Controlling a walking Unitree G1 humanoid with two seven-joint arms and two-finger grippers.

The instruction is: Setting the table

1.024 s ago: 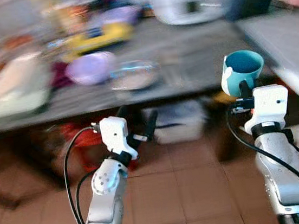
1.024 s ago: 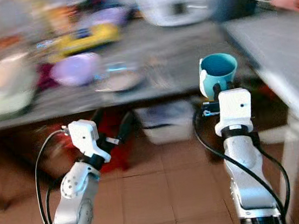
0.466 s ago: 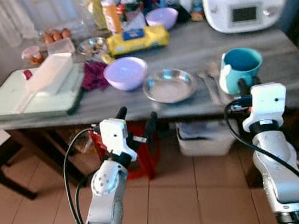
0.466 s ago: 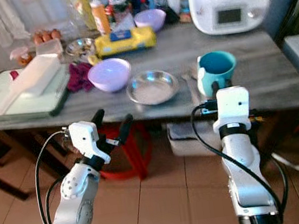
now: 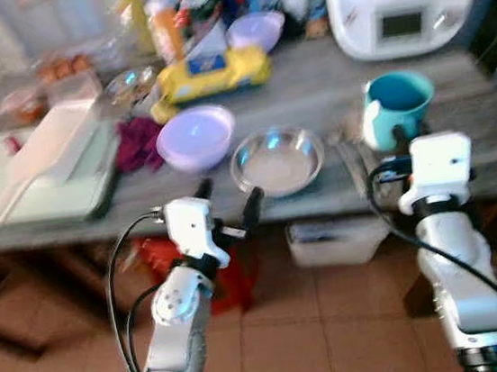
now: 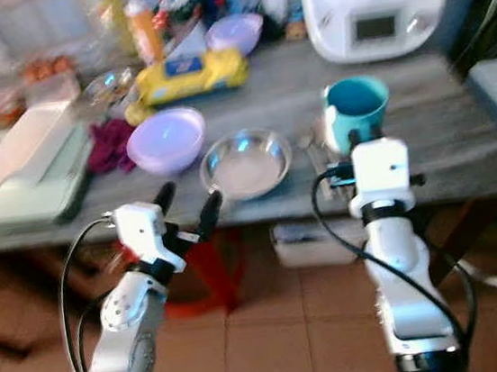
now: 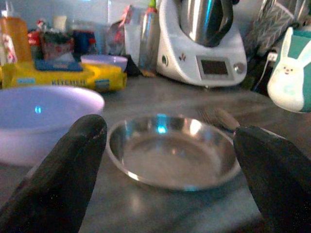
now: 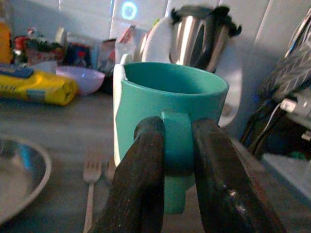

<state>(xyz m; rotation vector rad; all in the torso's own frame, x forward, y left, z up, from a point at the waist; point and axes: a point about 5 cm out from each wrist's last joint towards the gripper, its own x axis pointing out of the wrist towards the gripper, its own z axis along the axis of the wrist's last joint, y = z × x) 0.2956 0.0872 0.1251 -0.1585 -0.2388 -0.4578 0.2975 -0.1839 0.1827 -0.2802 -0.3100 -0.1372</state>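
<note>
Right wrist view: teal mug pinched by its handle between the right gripper's fingers.
Keep it upright and set it on bare counter beside the fork; the left gripper, fingers spread, faces the steel dish.

A long grey counter runs across the room, white wall tiles behind it. Below lies a terracotta tiled floor, with a red stool under the counter's front edge.
</note>
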